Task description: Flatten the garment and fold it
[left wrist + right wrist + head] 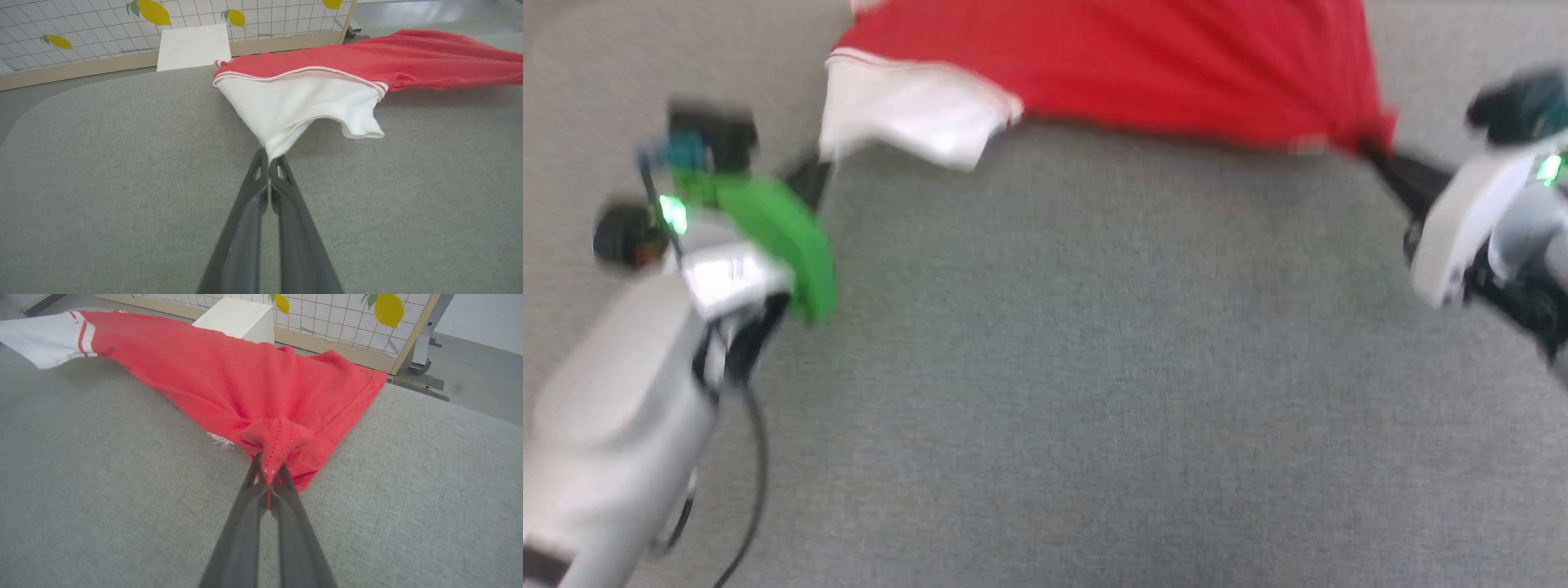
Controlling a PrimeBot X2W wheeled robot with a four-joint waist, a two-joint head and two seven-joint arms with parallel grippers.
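The garment [1143, 65], a red T-shirt with white sleeves, hangs stretched between both grippers above the grey table [1062, 367], at the top of the head view. My left gripper [269, 157] is shut on the tip of a white sleeve [298, 106]; in the head view this gripper [818, 167] sits at the sleeve's left edge. My right gripper [267, 467] is shut on a bunched red corner of the garment [245, 384], seen in the head view at the cloth's right end [1372, 151]. The cloth sags between the two grips.
A white box [237, 319] stands past the table's far edge, in front of a gridded panel with lemon prints [102, 20]. A metal stand foot [421, 363] rests on the floor at the far right.
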